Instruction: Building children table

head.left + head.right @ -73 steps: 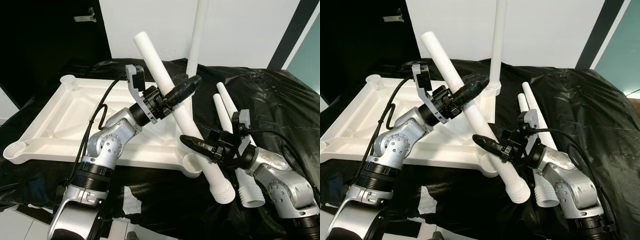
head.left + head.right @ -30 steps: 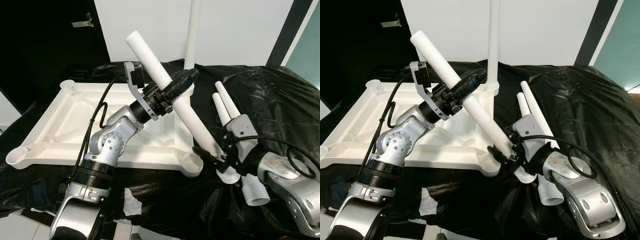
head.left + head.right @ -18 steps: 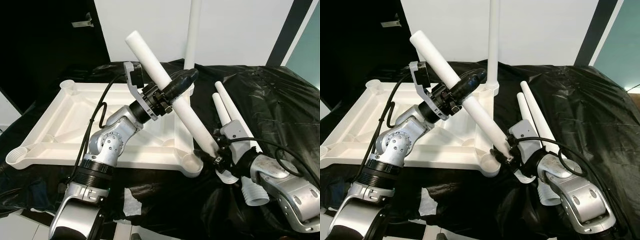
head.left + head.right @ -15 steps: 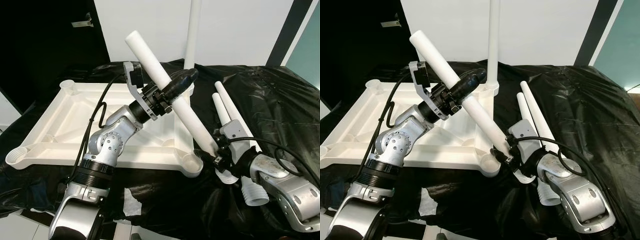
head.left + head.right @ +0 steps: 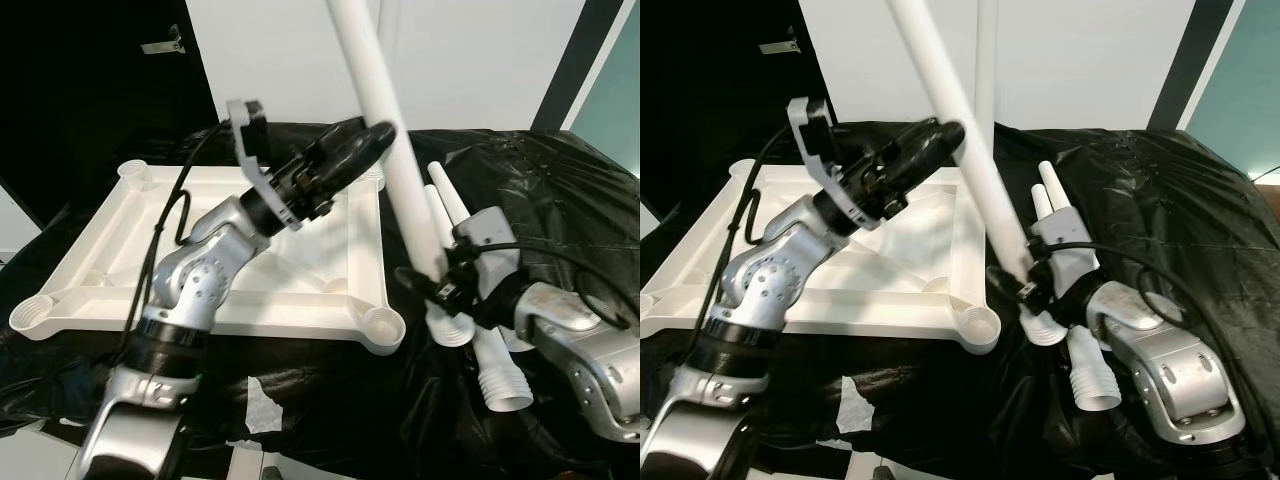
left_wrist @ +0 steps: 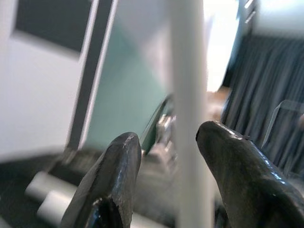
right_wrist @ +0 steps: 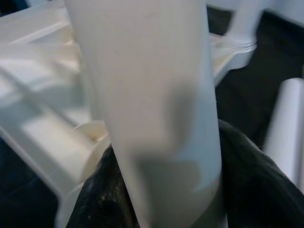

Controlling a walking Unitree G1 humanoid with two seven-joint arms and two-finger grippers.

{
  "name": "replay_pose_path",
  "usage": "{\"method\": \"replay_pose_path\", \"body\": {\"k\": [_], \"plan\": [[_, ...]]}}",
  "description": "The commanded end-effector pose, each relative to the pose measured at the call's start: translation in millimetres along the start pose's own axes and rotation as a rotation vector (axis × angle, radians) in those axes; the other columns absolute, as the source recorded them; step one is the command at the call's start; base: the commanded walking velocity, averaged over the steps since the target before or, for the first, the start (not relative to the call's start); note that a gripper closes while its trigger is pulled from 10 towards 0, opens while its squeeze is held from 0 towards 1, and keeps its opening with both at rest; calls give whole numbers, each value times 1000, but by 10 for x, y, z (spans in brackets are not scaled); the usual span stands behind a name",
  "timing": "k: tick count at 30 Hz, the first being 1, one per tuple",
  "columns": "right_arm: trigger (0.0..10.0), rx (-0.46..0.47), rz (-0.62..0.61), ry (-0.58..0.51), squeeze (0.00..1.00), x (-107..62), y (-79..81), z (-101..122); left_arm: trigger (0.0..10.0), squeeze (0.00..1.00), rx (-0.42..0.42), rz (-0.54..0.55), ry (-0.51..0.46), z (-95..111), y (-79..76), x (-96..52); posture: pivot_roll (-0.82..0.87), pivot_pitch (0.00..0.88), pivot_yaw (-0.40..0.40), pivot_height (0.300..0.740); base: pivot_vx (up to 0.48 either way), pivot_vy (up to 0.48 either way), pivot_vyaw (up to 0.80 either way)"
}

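Before you lies a surface draped in crinkled black plastic sheeting (image 5: pixel 560 190). On its left part rests the white plastic children's tabletop (image 5: pixel 150 250), turned underside up, with round leg sockets at its corners; the near right socket (image 5: pixel 383 325) is open, and at the far right corner a white leg (image 5: pixel 986 70) stands upright.

Your long white plastic table leg (image 5: pixel 385 140) leans steeply, its upper end rising out of view and its ribbed lower end down just right of the near right socket, over the black sheeting. Your right gripper (image 5: pixel 432 285) holds that leg near its lower end: in the right wrist view the black fingers (image 7: pixel 247 166) are closed tight around it on both sides. Your left gripper (image 5: pixel 352 150) is raised over the far right part of the tabletop, level with the leg's middle. Its fingers (image 6: pixel 118 161) stand apart, and the leg passes between them; you cannot tell whether they touch it.

Two more white plastic legs (image 5: pixel 497 375) lie side by side on the sheeting to the right, partly under your right arm, ribbed ends nearest you.
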State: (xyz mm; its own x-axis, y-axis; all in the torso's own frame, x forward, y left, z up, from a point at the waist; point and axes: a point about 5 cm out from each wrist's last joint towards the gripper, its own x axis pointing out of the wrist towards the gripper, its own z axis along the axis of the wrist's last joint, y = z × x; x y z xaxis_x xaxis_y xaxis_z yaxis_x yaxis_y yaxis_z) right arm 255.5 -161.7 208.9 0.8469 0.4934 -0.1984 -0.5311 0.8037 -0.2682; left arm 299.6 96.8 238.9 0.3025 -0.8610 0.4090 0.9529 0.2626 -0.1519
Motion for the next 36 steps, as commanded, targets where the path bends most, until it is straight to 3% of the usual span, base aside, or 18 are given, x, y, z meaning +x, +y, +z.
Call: {"method": "replay_pose_path", "body": {"k": [1,2,5,9,13,15,18,19,22,27,31,36], "plan": [[5804,-24,-60,-39,0,-5,-86,75,10000,0,28,-389,109,-115,-193,-108,-94,0,32,740,0,0,0],[10000,-29,-81,-45,0,-1,-115,86,10000,0,32,-397,185,-208,-192,-178,-94,0,32,740,0,0,0],[10000,-33,-110,-61,0,12,-163,107,10000,0,34,-419,351,-400,-200,-320,-87,0,29,740,0,0,0],[10000,-40,-125,-79,0,21,-187,139,10000,0,35,-443,444,-493,-230,-397,-79,0,26,740,0,0,0],[10000,-37,-141,-127,0,62,-233,211,10000,0,32,-502,633,-700,-274,-574,-72,0,19,740,0,0,0],[10000,-34,-135,-135,0,74,-227,222,10000,0,34,-516,676,-748,-282,-617,-72,0,19,740,0,0,0],[10000,-29,-124,-138,0,116,-203,217,10000,0,57,-549,808,-871,-280,-719,-71,0,16,740,0,0,0],[10000,-29,-124,-138,0,116,-203,217,10000,0,57,-549,808,-871,-280,-719,-71,0,16,740,0,0,0],[10000,-16,-103,-146,0,182,-150,211,10000,0,120,-569,993,-1029,-230,-874,-71,0,13,740,0,0,0],[10000,-3,-71,-168,0,228,-64,232,10000,0,142,-562,1041,-1080,-217,-893,-71,0,9,740,0,0,0],[10000,2,-41,-185,0,271,11,241,10000,0,181,-521,1244,-1314,-139,-1097,-68,0,3,740,0,0,0],[10000,2,-26,-199,0,297,34,254,10000,0,172,-513,1261,-1430,-144,-1098,-70,0,0,740,0,0,0]]}}
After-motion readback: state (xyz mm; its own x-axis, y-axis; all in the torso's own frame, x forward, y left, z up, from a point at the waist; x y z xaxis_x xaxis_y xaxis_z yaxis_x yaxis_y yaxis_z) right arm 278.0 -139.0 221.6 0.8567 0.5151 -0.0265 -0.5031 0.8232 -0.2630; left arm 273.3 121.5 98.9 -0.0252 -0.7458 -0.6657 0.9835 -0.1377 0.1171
